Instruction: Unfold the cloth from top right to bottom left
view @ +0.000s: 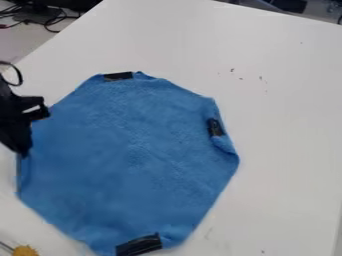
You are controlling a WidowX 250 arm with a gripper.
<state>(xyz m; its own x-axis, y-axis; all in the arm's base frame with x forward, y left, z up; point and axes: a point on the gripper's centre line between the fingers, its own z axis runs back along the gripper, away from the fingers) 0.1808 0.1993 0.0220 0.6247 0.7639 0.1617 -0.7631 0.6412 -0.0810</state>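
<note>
— Across the middle of your table (287, 150), what lies spread out?

— Your blue cloth (127, 150), broad and mostly flat, its outline roughly eight-sided. Note the small raised fold on its right side and the narrow, darker band along its left edge.

— Which markings should you note on it?

— Three black strips: one at the far edge (118, 76), one at the right edge (215, 127), one at the near edge (139, 245).

— And your pincer (24, 125)?

— At the left, overlapping the cloth's left edge as you see it. Whether it touches the fabric, or stands apart or together, I cannot tell you. A black loop (19, 75) shows just beside it, on its far side.

— What else surrounds your specimen?

— In the near left corner, a yellow, rough-edged object (25, 251), partly cut off by your view. To the far right of the cloth, small dark specks (232, 70) dot the white surface. Beyond the table's far left edge, you see dark cables (48, 21).
</note>
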